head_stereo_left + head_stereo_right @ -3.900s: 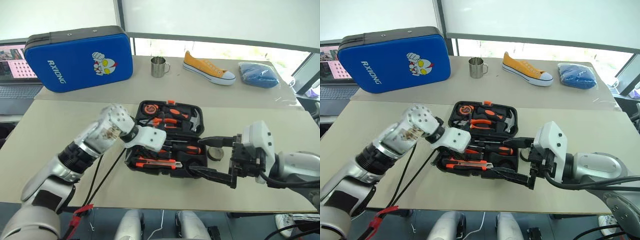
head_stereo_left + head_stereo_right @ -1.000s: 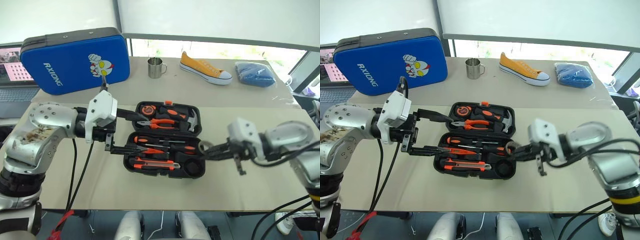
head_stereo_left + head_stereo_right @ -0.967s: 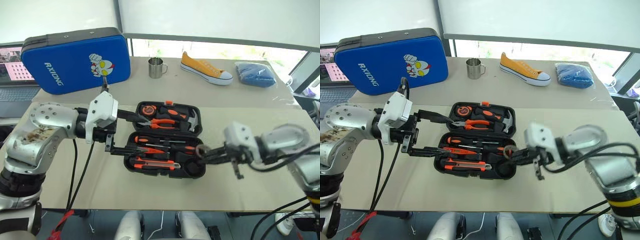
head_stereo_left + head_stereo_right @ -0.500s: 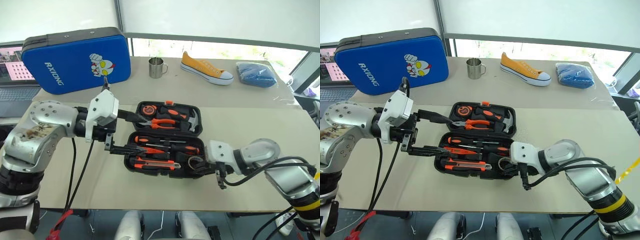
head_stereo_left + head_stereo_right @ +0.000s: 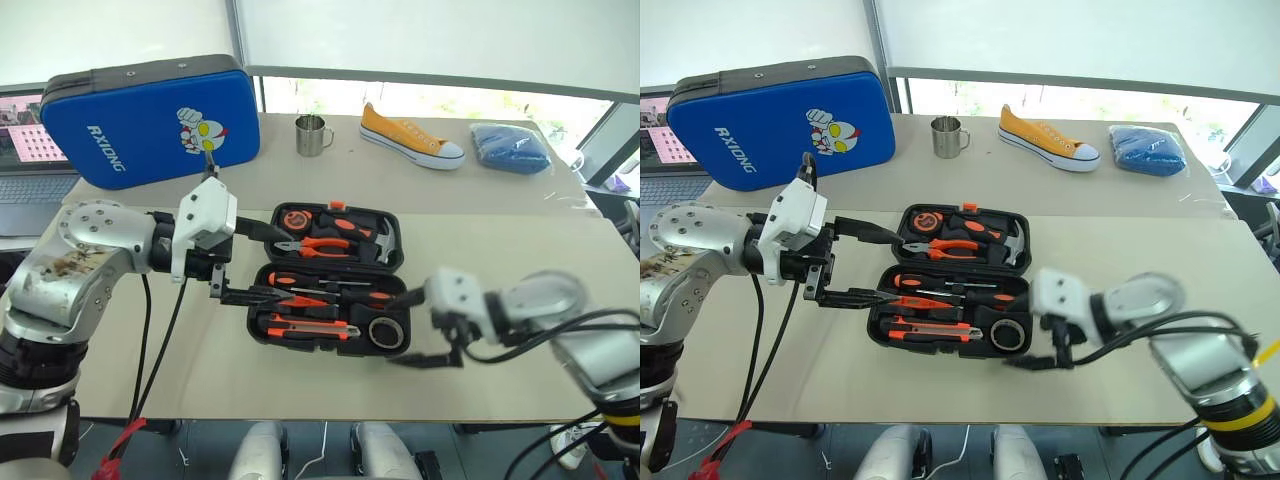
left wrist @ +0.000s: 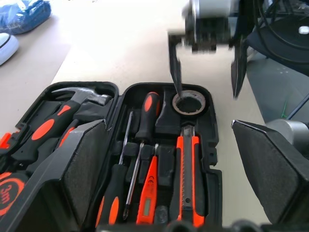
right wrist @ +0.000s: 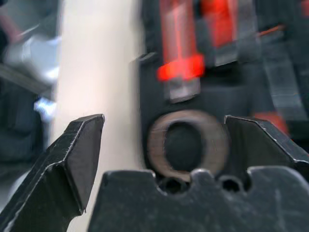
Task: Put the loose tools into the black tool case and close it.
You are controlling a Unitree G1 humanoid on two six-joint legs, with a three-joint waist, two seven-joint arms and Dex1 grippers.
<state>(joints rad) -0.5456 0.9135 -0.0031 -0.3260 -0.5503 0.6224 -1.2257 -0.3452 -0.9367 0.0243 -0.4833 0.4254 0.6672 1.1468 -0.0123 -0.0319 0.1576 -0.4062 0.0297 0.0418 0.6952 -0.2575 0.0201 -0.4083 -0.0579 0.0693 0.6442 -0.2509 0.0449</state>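
The dark tape roll (image 5: 385, 332) is sitting in its round slot at the near right corner of the black tool case (image 5: 330, 290), lying open on the surface (image 5: 120, 340); the right claw (image 5: 420, 330) is hanging beside it, fingers apart, holding nothing; the left claw (image 5: 250, 265) is hovering spread wide at the case's left edge, probably placed for closing it.

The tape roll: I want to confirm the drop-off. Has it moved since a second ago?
Yes. The tape roll went from the right gripper, over the black case's near right corner, into the round slot there; that gripper is now open.
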